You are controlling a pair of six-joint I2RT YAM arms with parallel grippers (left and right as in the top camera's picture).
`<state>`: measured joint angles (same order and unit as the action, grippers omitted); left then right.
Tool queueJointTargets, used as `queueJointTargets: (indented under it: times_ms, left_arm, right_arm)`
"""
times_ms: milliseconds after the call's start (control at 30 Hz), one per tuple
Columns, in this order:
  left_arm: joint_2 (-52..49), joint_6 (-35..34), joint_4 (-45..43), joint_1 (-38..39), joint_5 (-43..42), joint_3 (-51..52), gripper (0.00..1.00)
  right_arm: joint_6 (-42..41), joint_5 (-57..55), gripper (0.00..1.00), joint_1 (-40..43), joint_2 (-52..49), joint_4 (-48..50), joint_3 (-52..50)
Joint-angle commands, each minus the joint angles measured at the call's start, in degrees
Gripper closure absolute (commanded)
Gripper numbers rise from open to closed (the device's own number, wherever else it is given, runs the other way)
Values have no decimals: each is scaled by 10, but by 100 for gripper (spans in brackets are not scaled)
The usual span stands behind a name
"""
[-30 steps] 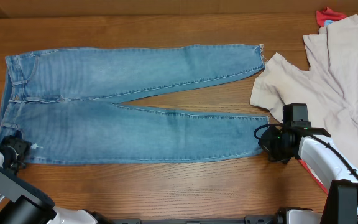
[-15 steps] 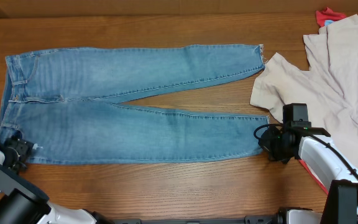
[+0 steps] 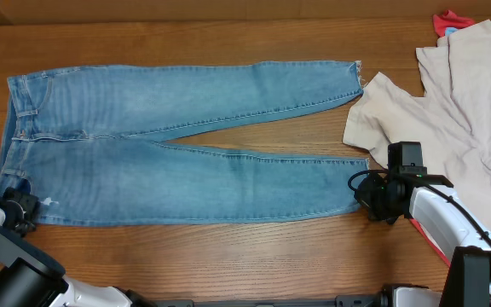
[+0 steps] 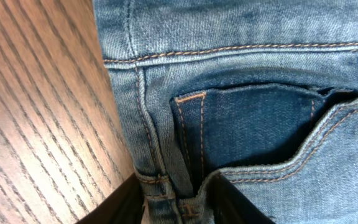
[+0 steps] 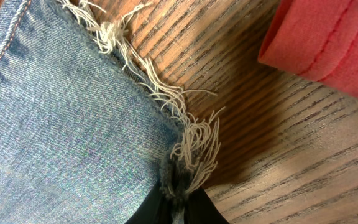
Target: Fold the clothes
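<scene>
- The left end effector [image 4: 176, 209] is closing on the jeans [image 3: 177, 128] at the waistband corner, near the front-left corner of the bench [image 3: 228, 256].
- The right end effector [image 5: 178, 211] clamps the near leg's frayed hem, toward the right edge.
- The near hem corner looks gripped, the waistband corner not yet; the next move probably calls for lifting them together over the far leg.
- Only the left arm has shifted slightly; the jeans lie unchanged.

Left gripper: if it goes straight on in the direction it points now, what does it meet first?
The jeans. The left gripper is closing on denim at the garment's edge, and straight ahead lies the front pocket with its orange stitching. Depth is hard to judge.
</scene>
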<state>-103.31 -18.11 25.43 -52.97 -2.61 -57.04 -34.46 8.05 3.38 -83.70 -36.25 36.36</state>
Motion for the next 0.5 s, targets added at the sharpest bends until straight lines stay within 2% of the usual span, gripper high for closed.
queueJointTargets:
  times_ms: [0, 100, 133, 167, 367, 467]
  left_arm:
    - [-17, 1, 13, -5, 1, 3, 69]
    - [-17, -8, 23, -5, 0, 2, 84]
    - [-16, -19, 30, -5, 0, 2, 93]
    - [-16, -29, 36, -5, -5, 2, 96]
    - [16, -43, 69, -5, -126, 2, 96]
    - [60, -53, 96, -5, -141, 2, 96]
  right_arm:
    - [3, -11, 90, 0, -23, -10, -22]
    - [3, -11, 90, 0, -23, -11, -22]
    - [3, -11, 90, 0, -23, -12, -22]
    - [3, -11, 91, 0, -23, -13, -22]
    - [3, -11, 96, 0, -20, -19, -19]
    - [4, -12, 96, 0, -12, -36, -3]
